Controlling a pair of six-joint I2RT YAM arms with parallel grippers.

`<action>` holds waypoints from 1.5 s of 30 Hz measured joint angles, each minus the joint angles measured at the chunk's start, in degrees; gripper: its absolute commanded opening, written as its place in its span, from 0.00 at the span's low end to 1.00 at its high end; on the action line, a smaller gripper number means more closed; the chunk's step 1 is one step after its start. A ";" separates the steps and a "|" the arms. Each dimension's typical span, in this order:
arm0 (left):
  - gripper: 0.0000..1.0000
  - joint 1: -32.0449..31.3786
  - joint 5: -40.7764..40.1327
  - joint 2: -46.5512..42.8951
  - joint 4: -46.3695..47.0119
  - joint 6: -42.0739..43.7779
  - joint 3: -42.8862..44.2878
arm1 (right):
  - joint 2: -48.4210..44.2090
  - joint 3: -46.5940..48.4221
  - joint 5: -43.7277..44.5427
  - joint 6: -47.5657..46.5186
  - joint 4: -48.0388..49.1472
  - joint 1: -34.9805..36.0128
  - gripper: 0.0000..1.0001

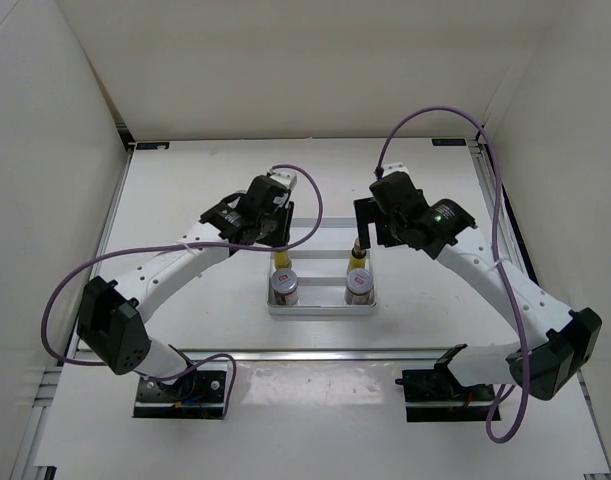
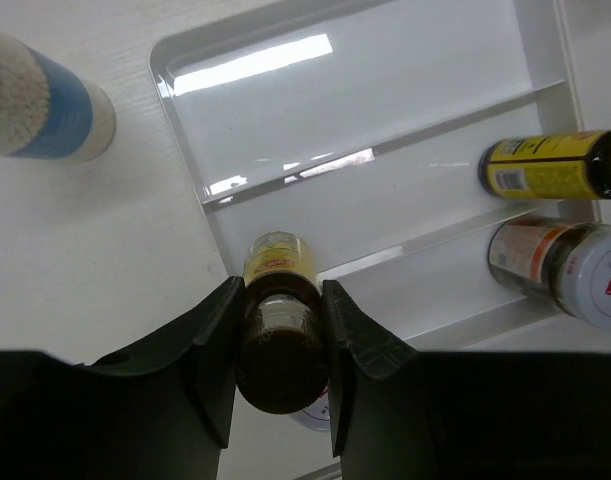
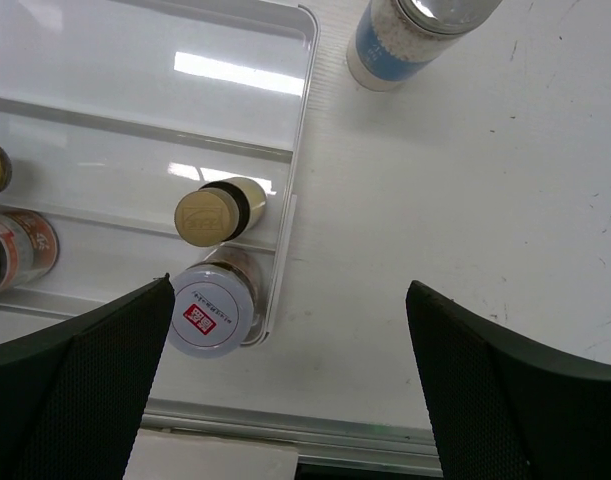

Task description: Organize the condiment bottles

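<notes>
Where the left gripper (image 2: pixel 280 292) stands: over the left end of the tray (image 1: pixel 322 310), its 2 black fingers (image 2: pixel 213 350) pressed against the left yellow bottle (image 2: pixel 278 262), 1 on each side.
Left yellow bottle: pinched around its dark cap and neck, in the tray's middle compartment by the left wall; whether its base rests on the tray floor cannot be told.
Right gripper (image 3: pixel 290 290): spread wide with nothing between the fingers, hovering above the tray's right edge and the table (image 3: pixel 465 200) beside it.
Right yellow bottle (image 3: pixel 217 212): upright at the right end of the middle compartment, apart from both fingers.
Right jar (image 3: pixel 213 310): in the near compartment, just beside the right yellow bottle, its lid white with a red mark.
Left jar (image 1: pixel 284 287): near compartment, left end, directly in front of the pinched bottle.
Left white bottle (image 2: pixel 45 105): blue label, on the table outside the tray, to the left of its far compartment.
Right white bottle (image 3: pixel 415 35): blue label and silver cap, on the table outside the tray, off its far right corner.
Tray: 3 long compartments split by 2 low ridges; the 4 bottles inside form 2 pairs, 1 at each end.
Top view: both white bottles are hidden beneath the arms.
</notes>
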 measured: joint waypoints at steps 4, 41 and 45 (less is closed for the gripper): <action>0.15 -0.02 0.13 1.01 0.74 -0.59 -2.45 | -0.98 -0.74 0.17 0.00 -0.42 -0.50 1.00; 1.00 10.40 -4.90 -9.53 3.15 4.50 9.70 | -2.86 -3.72 -1.05 1.27 -0.70 -4.17 1.00; 1.00 20.46 -4.24 -10.12 2.93 4.96 7.28 | -0.26 -1.46 -3.15 0.48 -0.17 -8.85 1.00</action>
